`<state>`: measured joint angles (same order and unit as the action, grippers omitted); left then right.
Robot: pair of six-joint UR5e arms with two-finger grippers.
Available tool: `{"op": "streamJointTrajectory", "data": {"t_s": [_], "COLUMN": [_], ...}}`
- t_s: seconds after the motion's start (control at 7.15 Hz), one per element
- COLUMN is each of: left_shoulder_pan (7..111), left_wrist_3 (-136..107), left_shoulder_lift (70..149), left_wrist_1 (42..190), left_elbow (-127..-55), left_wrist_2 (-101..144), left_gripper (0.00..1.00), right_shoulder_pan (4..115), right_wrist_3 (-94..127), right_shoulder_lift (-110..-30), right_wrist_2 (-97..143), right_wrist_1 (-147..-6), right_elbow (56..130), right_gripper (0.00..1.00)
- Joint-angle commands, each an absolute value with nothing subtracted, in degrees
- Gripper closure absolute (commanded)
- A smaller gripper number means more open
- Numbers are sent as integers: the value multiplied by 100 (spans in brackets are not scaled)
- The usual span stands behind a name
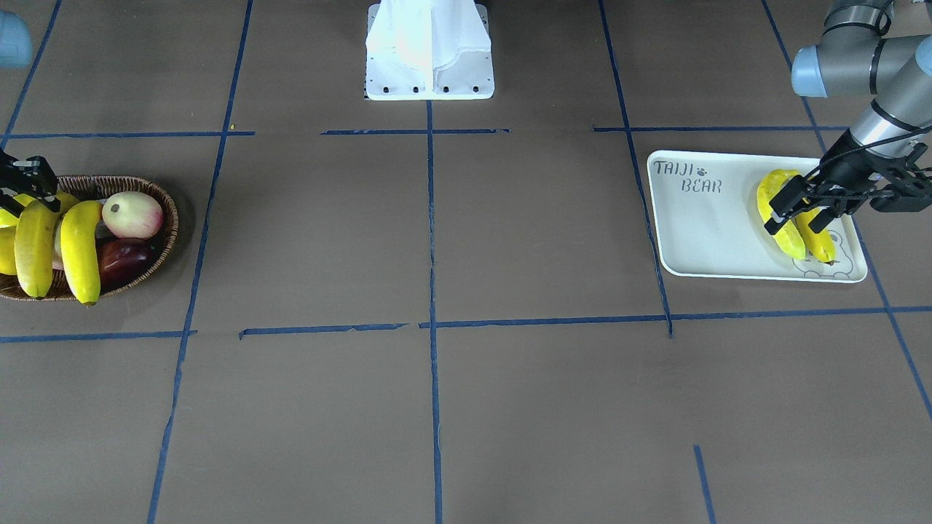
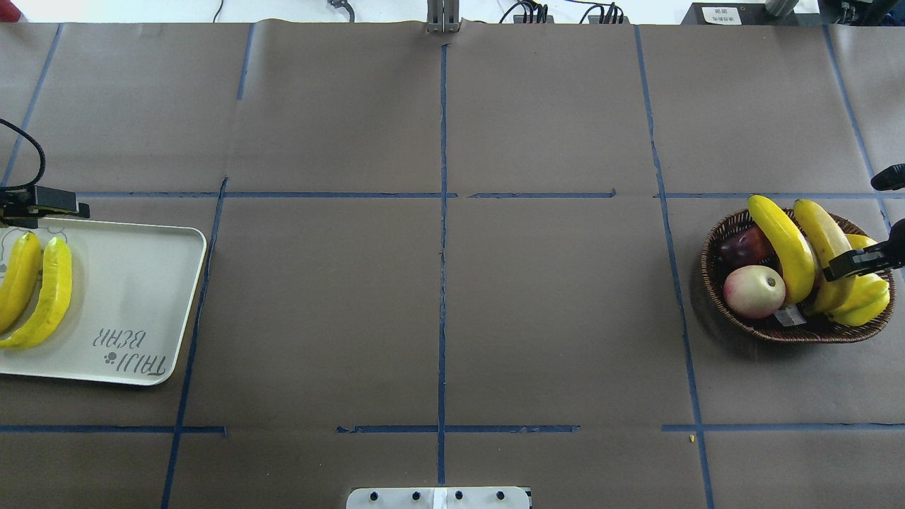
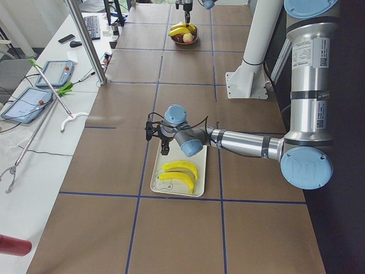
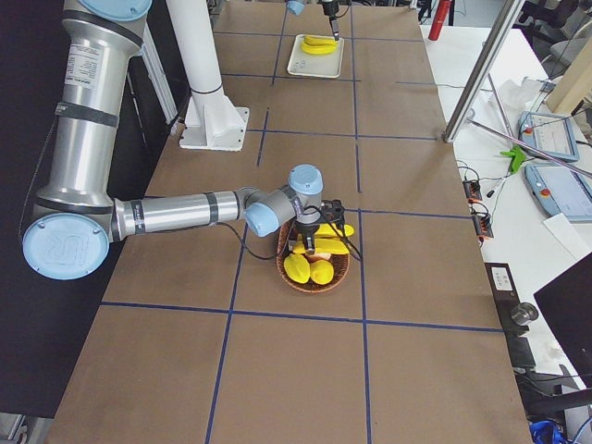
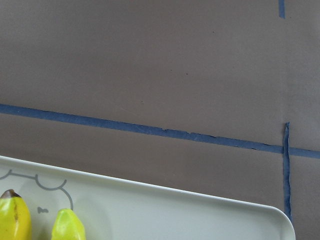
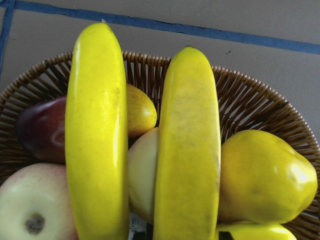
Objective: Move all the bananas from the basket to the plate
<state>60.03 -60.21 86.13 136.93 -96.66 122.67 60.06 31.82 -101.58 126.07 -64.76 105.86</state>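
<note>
Front view: left hand (image 1: 804,212) spread, empty, above plated bananas (image 1: 790,236) on the plate (image 1: 699,233).
Overhead: right hand (image 2: 855,263) over the basket (image 2: 778,329); I cannot tell its opening.
Right wrist: basket bananas (image 6: 97,140) bridge apples (image 6: 30,210); I judge an off-centre pinch could roll one out.

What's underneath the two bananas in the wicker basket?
Under the bananas, in the basket: a pink-cream apple, a dark red fruit and yellow-green fruits. The basket's floor is covered.
</note>
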Motion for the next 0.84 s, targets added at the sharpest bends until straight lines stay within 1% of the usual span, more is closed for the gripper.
{"op": "streamJointTrajectory", "data": {"t_s": [0.0, 0.56, 0.7], "left_shoulder_pan": [6003, 5994, 5994], "left_wrist_3": [-6021, -6029, -6029], "left_shoulder_lift": [8613, 8613, 8613], "left_wrist_1": [13693, 13693, 13693], "left_elbow": [-9668, -9659, -9659], "left_wrist_2": [12270, 12270, 12270], "left_gripper": [0, 0, 0], "right_shoulder_pan": [5994, 5968, 5968], "right_wrist_3": [3182, 3182, 3182], "right_shoulder_lift": [-10151, -10151, -10151], "right_wrist_2": [12604, 12612, 12621], "right_wrist_1": [-6478, -6469, -6469], "right_elbow": [10565, 10460, 10459], "right_gripper": [41, 41, 51]}}
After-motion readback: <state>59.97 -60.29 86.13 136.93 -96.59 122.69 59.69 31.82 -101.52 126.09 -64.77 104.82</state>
